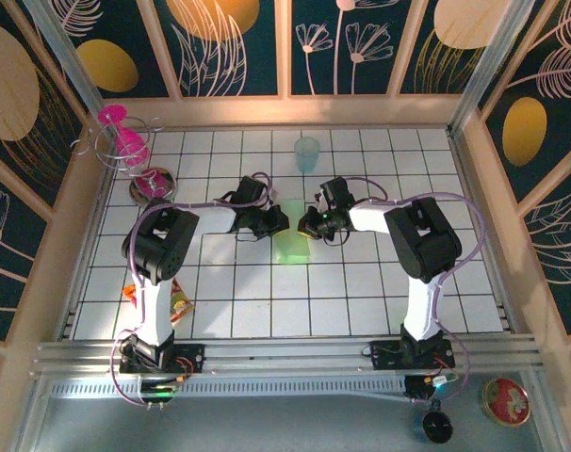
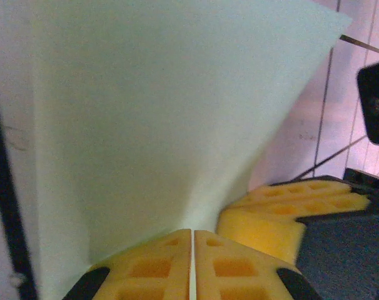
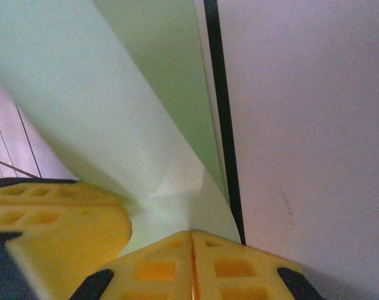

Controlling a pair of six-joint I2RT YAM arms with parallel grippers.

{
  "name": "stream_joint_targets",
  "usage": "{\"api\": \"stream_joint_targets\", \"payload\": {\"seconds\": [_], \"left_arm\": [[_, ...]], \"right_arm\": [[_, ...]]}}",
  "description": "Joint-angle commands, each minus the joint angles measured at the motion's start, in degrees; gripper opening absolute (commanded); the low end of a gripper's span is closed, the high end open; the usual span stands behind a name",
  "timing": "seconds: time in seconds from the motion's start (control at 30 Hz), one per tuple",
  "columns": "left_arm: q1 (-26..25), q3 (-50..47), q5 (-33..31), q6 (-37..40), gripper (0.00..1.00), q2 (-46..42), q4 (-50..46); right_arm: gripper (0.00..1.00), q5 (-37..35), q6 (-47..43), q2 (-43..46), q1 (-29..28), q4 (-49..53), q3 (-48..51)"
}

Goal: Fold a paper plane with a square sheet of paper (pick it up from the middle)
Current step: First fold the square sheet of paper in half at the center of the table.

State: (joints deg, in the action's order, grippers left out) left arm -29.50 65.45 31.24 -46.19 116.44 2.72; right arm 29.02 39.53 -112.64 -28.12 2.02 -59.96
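The light green sheet of paper (image 1: 291, 250) is folded into a narrow strip about one tile wide, near the table's middle. Both grippers meet over its middle. My left gripper (image 1: 278, 224) comes in from the left and my right gripper (image 1: 304, 226) from the right, tips almost touching. In the left wrist view the yellow fingers (image 2: 193, 232) are shut with a thin pale edge pinched between them, and the paper (image 2: 164, 112) rises ahead. In the right wrist view the gripper (image 3: 191, 232) is shut where a crease of the paper (image 3: 83, 87) runs into its tips.
A translucent teal cup (image 1: 307, 153) stands just beyond the grippers. A wire stand with a pink object (image 1: 125, 141) and a metal bowl (image 1: 154, 184) are at the back left. A snack packet (image 1: 177, 301) lies by the left arm's base.
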Motion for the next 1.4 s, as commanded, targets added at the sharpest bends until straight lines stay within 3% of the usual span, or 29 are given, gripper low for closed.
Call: {"api": "stream_joint_targets", "payload": {"seconds": [0.0,0.33,0.47,0.6,0.73,0.87,1.13,1.37], "left_arm": [[1.99,-1.88,-0.67,0.11,0.1,0.74,1.15],[9.83,-6.24,-2.73,4.36,0.11,-2.4,-0.98],[9.72,-3.61,-1.71,6.77,0.12,-5.26,-0.89],[7.08,-2.73,0.83,4.13,0.13,-6.04,2.69],[2.16,-1.58,1.6,0.36,0.13,-3.45,6.76],[0.42,-0.73,3.09,-2.95,0.12,0.29,11.52],[1.96,1.14,-1.25,0.93,0.12,3.14,6.63],[7.97,0.38,-4.99,6.09,0.12,3.84,2.61]], "right_arm": [[0.09,-8.01,-0.81,-7.51,-0.46,11.5,4.52],[0.09,-8.36,-0.79,-7.72,-0.36,11.2,5.23],[0.09,-7.76,-0.72,-7.78,-0.38,10.81,5.32],[0.09,-7.92,-0.77,-7.86,-0.38,10.9,5.56],[0.09,-7.92,-0.66,-8.01,-0.28,10.73,5.91],[0.09,-8.09,-0.67,-8.12,-0.28,10.8,5.92],[0.09,-8.54,-0.78,-8.17,-0.27,11.07,5.98],[0.08,-8.98,-0.88,-8.19,-0.27,11.01,6.44]]}}
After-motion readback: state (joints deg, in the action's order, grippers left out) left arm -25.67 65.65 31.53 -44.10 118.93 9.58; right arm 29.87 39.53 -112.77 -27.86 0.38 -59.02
